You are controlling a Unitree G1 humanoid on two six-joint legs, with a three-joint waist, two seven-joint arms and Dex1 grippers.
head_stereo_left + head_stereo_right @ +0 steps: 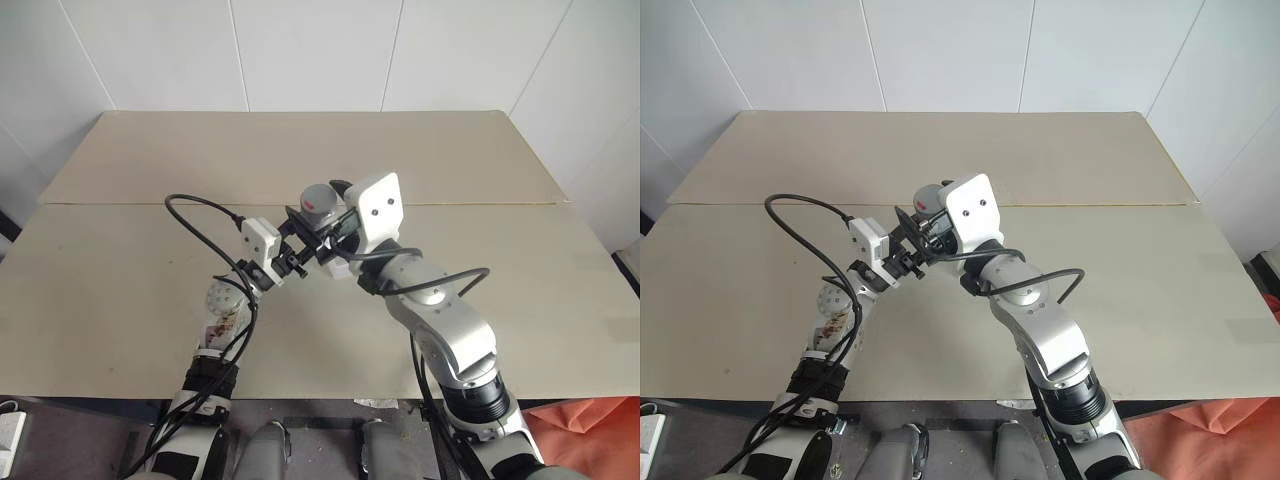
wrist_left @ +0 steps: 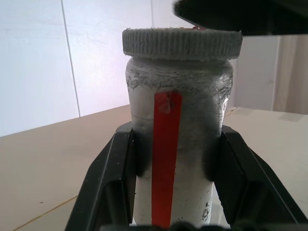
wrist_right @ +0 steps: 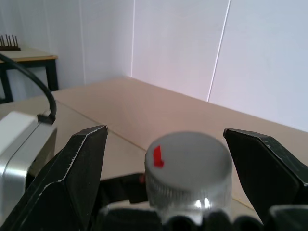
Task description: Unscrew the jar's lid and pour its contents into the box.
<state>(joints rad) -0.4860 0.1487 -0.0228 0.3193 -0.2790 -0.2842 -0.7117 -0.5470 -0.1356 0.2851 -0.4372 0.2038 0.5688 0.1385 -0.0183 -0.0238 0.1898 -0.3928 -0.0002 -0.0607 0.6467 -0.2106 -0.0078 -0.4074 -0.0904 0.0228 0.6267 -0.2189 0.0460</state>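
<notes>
Left wrist view: jar (image 2: 178,144) upright, clamped between the left gripper's (image 2: 177,192) two black fingers (image 2: 113,183), one pressed on each side of the body; red strip runs down the jar's face.
Lid: grey ribbed cap (image 2: 182,43) seated on the jar; top carries a small red mark, seen in the right wrist view (image 3: 188,166).
Right gripper: (image 3: 166,163) jaws spread wide, one finger (image 3: 79,168) on each side of the lid, gap on both sides, no contact visible.
Position: jar held up in the air above the table, near its middle, between the two arms; lid (image 1: 318,197) sits just beside the right wrist's white housing (image 1: 375,208).
Surface: table (image 1: 120,260) of two pale beige boards, seam running across under the grippers.
Room: white tiled wall (image 1: 320,50) behind the table; orange-red cloth (image 1: 585,435) low at the right; a second table (image 3: 24,55) far off in the right wrist view.
Cable: black loop (image 1: 200,215) arcs up from the left arm.
</notes>
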